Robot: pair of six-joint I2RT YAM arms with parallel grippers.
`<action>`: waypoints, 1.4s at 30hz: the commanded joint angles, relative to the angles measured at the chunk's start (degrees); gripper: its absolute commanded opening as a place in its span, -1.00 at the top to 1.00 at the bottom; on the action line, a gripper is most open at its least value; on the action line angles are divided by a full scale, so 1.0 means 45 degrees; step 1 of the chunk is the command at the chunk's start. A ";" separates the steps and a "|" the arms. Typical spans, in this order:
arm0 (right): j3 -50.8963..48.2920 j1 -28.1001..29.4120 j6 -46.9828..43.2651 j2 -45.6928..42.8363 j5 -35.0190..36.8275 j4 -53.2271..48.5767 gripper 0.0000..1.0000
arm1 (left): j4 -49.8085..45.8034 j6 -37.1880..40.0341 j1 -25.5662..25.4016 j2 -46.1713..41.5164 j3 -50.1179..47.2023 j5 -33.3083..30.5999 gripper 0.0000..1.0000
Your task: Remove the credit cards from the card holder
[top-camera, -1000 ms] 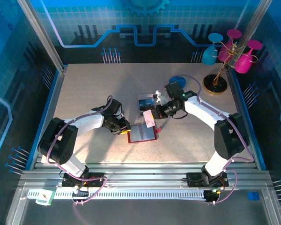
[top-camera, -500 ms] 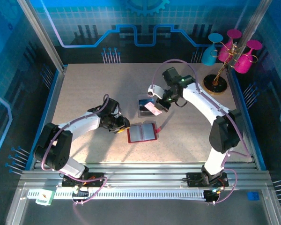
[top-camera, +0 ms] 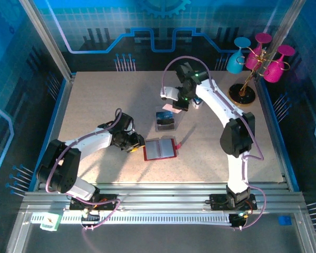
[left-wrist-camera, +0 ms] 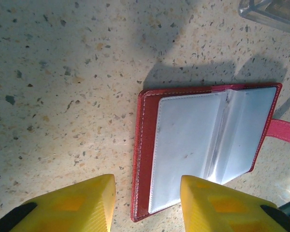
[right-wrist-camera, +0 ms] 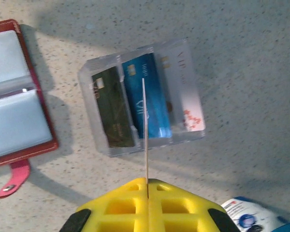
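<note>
Left pincer: the left gripper (left-wrist-camera: 145, 187) sits at the bottom of the left wrist frame. Its yellow fingers are released and apart, with the lower left corner of the card holder (left-wrist-camera: 203, 140) between them and nothing grasped.
Card holder, place: below centre in the top view, lying open and flat on the speckled table (top-camera: 95, 100).
Card holder, axis: the long axis runs left to right across the frame, the spine runs up and down, and the strap (left-wrist-camera: 286, 131) points to the right edge.
Card holder, contents: the grey pockets look empty from here. A card tucked behind a sleeve could not be ruled out.
Clear tray: the clear tray (right-wrist-camera: 87, 79) lies just above the holder in the top view. It holds a dark card (right-wrist-camera: 111, 108), a blue card (right-wrist-camera: 152, 104) and a white card (right-wrist-camera: 188, 96) side by side, their long axes running left to right across the frame.
Right pincer: the right gripper (right-wrist-camera: 147, 182) is clenched on the pale pink card (right-wrist-camera: 145, 125), above the tray.
Held card, axis: seen edge-on, its long axis points from the fingers up the frame, over the blue card.
Step, as judged: setting this card into the tray.
Doing it well: come down slowly, line the card's edge up with the cards already there, let go only when it is low, and avoid nudging the tray wall.
</note>
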 commanded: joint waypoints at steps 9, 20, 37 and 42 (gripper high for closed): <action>0.4724 0.0091 -0.1157 0.3141 0.0012 -0.2113 1.00 | -0.0174 -0.0474 0.0279 -0.0499 -0.0501 -0.0324 0.18; 0.5141 0.0246 -0.1375 0.4319 -0.0058 -0.1778 1.00 | -0.0206 -0.0339 0.0470 -0.0231 -0.0482 -0.0174 0.17; 0.5141 0.0384 -0.0911 0.4781 0.0729 -0.2886 1.00 | -0.0311 -0.0134 0.0773 -0.0213 -0.0609 -0.0030 0.16; 0.5102 0.0296 -0.0623 0.4708 0.0869 -0.3334 1.00 | -0.0315 -0.0117 0.0793 -0.0218 -0.0615 -0.0007 0.16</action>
